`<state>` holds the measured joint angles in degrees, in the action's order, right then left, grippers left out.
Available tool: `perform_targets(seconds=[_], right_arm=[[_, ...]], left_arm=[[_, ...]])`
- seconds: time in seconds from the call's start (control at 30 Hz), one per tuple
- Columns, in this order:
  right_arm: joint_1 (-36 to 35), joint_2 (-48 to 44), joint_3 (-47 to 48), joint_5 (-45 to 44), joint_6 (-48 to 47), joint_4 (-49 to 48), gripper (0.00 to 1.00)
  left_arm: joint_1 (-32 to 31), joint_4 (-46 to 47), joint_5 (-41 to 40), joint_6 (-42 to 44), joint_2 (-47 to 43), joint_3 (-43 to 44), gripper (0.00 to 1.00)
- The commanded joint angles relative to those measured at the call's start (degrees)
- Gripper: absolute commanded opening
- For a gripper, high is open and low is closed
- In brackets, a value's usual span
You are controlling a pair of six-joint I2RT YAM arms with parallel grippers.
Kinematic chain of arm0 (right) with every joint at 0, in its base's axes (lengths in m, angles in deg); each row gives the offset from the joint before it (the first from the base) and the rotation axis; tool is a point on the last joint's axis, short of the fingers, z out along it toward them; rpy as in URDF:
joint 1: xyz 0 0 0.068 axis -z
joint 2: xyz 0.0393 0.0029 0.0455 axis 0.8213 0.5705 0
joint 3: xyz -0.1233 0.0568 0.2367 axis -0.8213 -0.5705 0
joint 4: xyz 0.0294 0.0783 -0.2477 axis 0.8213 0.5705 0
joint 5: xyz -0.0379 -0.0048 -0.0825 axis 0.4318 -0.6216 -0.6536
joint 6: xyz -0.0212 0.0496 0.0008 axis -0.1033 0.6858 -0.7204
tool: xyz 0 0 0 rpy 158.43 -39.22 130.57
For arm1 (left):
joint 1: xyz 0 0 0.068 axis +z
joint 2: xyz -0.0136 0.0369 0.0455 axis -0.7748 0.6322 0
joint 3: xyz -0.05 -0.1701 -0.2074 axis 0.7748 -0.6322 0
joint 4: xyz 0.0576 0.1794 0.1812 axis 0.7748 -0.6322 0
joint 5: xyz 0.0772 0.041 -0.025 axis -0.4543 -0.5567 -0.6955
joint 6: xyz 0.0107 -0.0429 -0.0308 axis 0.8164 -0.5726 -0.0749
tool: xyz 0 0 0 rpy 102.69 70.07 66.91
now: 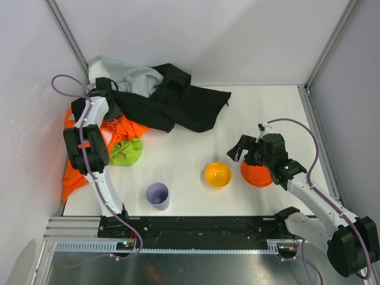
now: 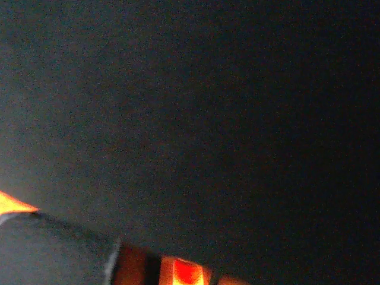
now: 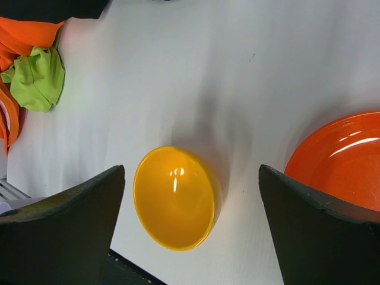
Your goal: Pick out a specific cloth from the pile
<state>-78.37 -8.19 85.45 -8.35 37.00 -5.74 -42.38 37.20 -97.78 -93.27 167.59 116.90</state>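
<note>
Top view first. The pile (image 1: 178,104) sits at the far left of the table (image 1: 267,113): black on top, light grey behind, bright orange spilling down the left edge. The cloth (image 1: 126,151) I want is the lime-green wad at the pile's near edge, resting against the orange garment (image 1: 122,127) and mostly free of it. My left gripper (image 1: 107,88) is up in the grey and black fabric, well past the green, with its fingers lost among the folds. My right gripper (image 1: 236,151) hovers between the yellow bowl (image 1: 218,174) and the orange bowl (image 1: 258,175). A purple cup (image 1: 157,195) stands nearer me.

Left wrist view: almost all dark cloth against the lens, with orange slivers along the bottom. I cannot tell whether those fingers are spread or closed.

Right wrist view: the right gripper (image 3: 191,172) is spread wide and holding nothing, the yellow bowl (image 3: 175,196) below it and the cloth (image 3: 38,77) far off at top left.

My read: the cloth is light, limp and bunched. I'd pinch a raised fold on its open right side, away from the orange, and lift slowly in case layers cling.
</note>
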Motion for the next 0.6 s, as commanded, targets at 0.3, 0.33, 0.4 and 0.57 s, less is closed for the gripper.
perform_targets(seconds=[0.3, 0.33, 0.4, 0.57], right_arm=[[-0.4, -5.7, 0.1, -1.6, -1.1, 2.4, 0.99], [-0.4, -6.0, 0.1, -1.5, -1.1, 2.6, 0.99], [-0.6, -6.5, 0.1, -1.5, -0.9, 2.8, 0.99], [-1.0, -7.4, 0.1, -1.7, -0.8, 3.3, 0.99]], left_arm=[[1.1, -0.1, 2.2, 1.8, -12.8, -9.8, 0.95], [1.2, -0.1, 2.7, 1.8, -14.8, -10.8, 0.97], [1.2, 0.0, 3.7, 1.6, -18.6, -13.1, 0.99], [1.1, 0.3, 6.7, 1.4, -27.5, -18.8, 1.00]])
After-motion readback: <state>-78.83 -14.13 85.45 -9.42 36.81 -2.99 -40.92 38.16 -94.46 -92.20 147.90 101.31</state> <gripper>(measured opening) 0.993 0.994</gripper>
